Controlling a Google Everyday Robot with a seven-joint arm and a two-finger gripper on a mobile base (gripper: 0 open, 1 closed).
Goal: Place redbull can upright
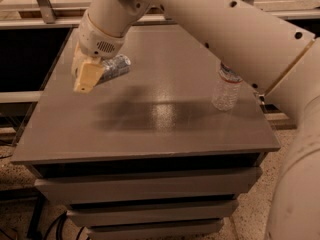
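Camera view: a grey table (150, 134) fills the middle, with drawer-like tiers below its front edge. The robot's pale arm (210, 19) comes in from about two o'clock and crosses to the table's ten o'clock region. There the gripper (89, 79) hangs above the surface, its yellowish fingers (86, 74) pointing down and closed around the redbull can (115, 66). The can is held off the table, lying roughly on its side, with its silver-and-blue body sticking out of the gripper toward three o'clock. A dark shadow (127, 111) lies on the tabletop at about five o'clock from the gripper. A clear plastic bottle (226, 86) stands upright at the table's three o'clock side, well apart from the can.
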